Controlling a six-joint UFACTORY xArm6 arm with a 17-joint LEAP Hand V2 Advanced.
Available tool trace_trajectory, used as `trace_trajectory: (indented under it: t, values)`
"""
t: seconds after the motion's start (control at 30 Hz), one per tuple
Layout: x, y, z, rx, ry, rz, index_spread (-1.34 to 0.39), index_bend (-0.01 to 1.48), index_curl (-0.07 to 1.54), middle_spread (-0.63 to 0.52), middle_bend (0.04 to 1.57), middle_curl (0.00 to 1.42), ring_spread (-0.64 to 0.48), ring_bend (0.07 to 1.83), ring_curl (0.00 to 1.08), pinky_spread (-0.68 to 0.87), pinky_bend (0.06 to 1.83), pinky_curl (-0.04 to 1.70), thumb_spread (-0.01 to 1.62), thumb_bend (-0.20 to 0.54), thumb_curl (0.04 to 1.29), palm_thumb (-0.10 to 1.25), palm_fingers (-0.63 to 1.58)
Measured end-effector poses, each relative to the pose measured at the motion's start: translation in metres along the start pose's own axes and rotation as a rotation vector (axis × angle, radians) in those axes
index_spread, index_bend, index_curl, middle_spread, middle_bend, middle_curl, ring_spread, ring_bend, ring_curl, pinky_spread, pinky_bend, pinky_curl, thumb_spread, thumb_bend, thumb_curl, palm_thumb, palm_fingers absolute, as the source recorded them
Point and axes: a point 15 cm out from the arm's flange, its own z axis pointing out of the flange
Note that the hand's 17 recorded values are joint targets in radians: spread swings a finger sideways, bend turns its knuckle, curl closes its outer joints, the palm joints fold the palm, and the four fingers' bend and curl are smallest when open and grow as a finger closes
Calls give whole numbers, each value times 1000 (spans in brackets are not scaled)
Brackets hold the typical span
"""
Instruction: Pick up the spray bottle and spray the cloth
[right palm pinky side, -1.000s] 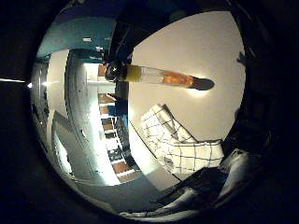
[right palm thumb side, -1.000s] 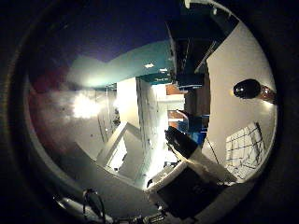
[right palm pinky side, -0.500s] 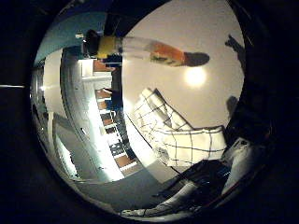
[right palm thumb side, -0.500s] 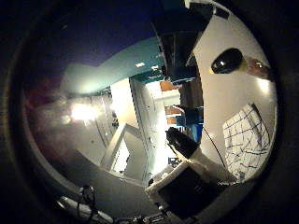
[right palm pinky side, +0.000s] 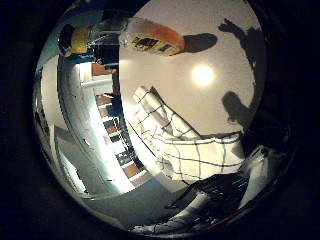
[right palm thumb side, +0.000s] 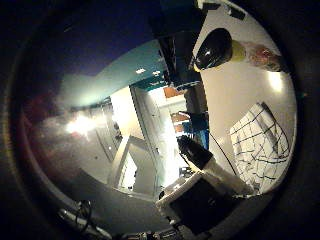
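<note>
The spray bottle (right palm pinky side: 150, 42) stands upright on the white table (right palm pinky side: 200, 105). It has a dark head, a yellow collar and a clear body with an orange label. It also appears in the thumb side view (right palm thumb side: 225, 50). The white cloth (right palm pinky side: 190, 140) with dark grid lines lies crumpled on the table beside the bottle, a little away from it; it also shows in the thumb side view (right palm thumb side: 262, 140). My hand (right palm pinky side: 225, 195) hovers above the table near the cloth, fingers relaxed at the view's edge, holding nothing.
The hand's shadow (right palm pinky side: 240, 45) falls on the table past the bottle, next to a bright lamp reflection (right palm pinky side: 203, 75). Beyond the table edge are shelves and room furniture (right palm pinky side: 115, 150). Hand body parts (right palm thumb side: 200, 195) fill the rim of the thumb side view.
The whole picture has shifted, so the hand has moved. The cloth now looks larger and closer, and the bottle sits nearer the view's edge. Neither bottle nor cloth has moved on the table.
</note>
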Motion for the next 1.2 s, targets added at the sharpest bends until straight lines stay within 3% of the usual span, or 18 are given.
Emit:
trace_trajectory:
  t: [0.6,1.2]
  values:
    - [19,-14,5,-21,-28,73,-78,162,278,174,278,371,209,365,276,340,315,309,999,-25,398,721,144]
    - [26,-35,10,-60,-32,76,-79,155,283,154,277,380,199,369,274,331,302,309,999,-25,397,721,159]
